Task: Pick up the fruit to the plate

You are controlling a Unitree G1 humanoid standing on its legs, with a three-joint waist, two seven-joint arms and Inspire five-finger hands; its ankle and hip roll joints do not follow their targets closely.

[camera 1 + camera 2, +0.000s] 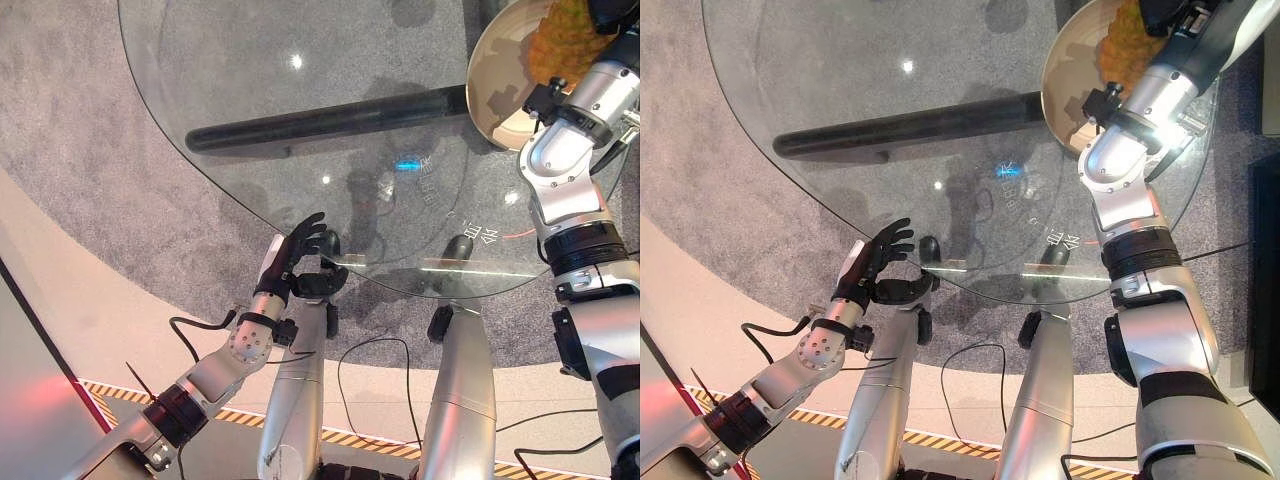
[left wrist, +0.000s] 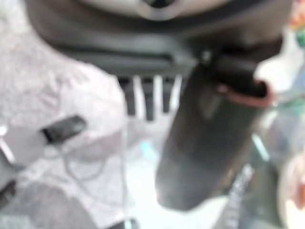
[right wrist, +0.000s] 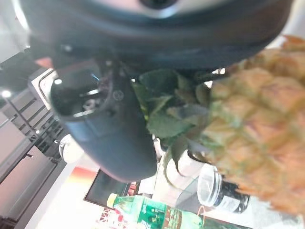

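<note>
A pineapple hangs over the beige plate at the far right of the round glass table. My right hand reaches in above it. In the right wrist view the fruit and its green leaves press against the palm beside the thumb, so the hand is shut on the pineapple. My left hand rests at the table's near edge with its fingers relaxed and spread, holding nothing.
A dark cylindrical bar lies under the glass top, across its middle. Grey carpet surrounds the table. Past the right hand stand a green bottle and a clear lidded jar.
</note>
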